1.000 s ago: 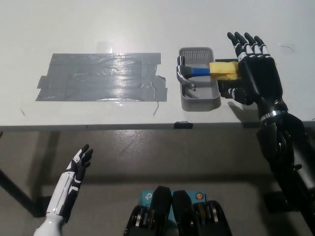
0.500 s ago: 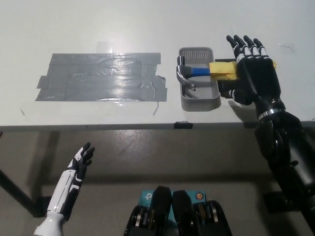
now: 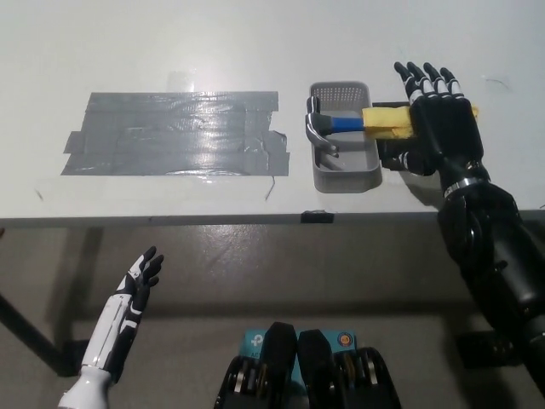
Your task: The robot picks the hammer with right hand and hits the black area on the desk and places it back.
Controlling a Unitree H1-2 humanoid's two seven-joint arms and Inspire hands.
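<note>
Notably yellow-and-blue-handled hammer (image 3: 353, 123)

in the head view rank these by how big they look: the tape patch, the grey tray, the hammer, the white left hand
1. tape patch, clearly the largest
2. grey tray
3. hammer, though the right hand covers its handle end
The left hand sits below the desk, nearer the camera, so its rank is unsure.

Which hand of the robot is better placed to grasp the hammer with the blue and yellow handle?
The right. The black right hand is open above the desk, over the yellow end of the hammer lying across the small grey basket. The white left hand hangs below the desk edge, far away.
</note>
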